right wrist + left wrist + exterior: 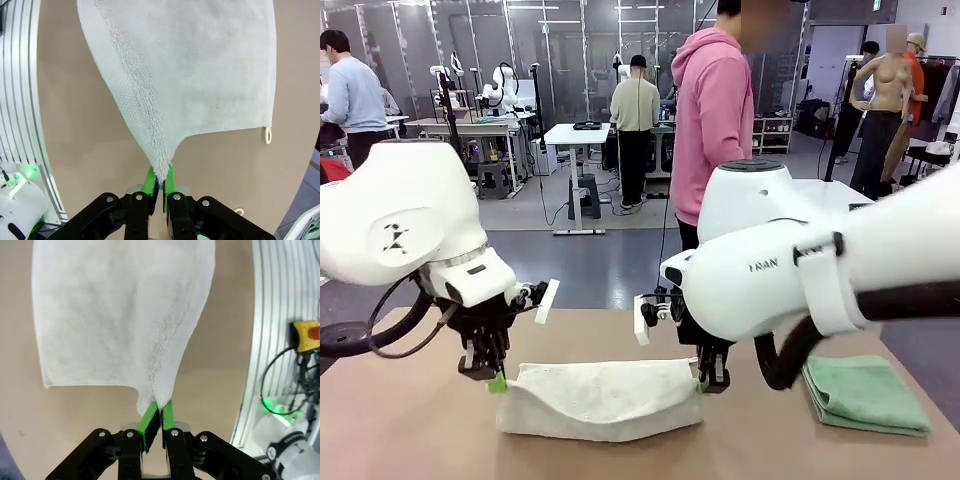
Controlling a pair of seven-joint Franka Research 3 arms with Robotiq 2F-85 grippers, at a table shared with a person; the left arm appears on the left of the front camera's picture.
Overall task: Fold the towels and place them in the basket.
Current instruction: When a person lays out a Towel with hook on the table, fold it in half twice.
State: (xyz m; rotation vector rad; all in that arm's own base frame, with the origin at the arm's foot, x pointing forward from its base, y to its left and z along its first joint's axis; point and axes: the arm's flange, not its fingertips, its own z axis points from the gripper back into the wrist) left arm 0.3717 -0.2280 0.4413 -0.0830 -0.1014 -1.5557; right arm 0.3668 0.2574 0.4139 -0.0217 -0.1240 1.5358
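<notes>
A cream-white towel [600, 398] hangs between my two grippers just above the brown table, sagging in the middle with its lower part resting on the tabletop. My left gripper [497, 382] is shut on the towel's left corner; in the left wrist view the green pads [148, 420] pinch the cloth [125, 315]. My right gripper [704, 384] is shut on the right corner, and the right wrist view shows the towel [200, 75] spreading away from the pinched pads [150, 179], a small loop [268, 135] at its far corner. A mint green towel [865, 395] lies folded at the right. The basket is partly in view at the lower right corner of the right wrist view.
The table [410, 430] has bare surface left and in front of the held towel. A person in a pink hoodie [712, 110] stands at the far side. An aluminium frame with a yellow emergency-stop box [306, 336] borders the table.
</notes>
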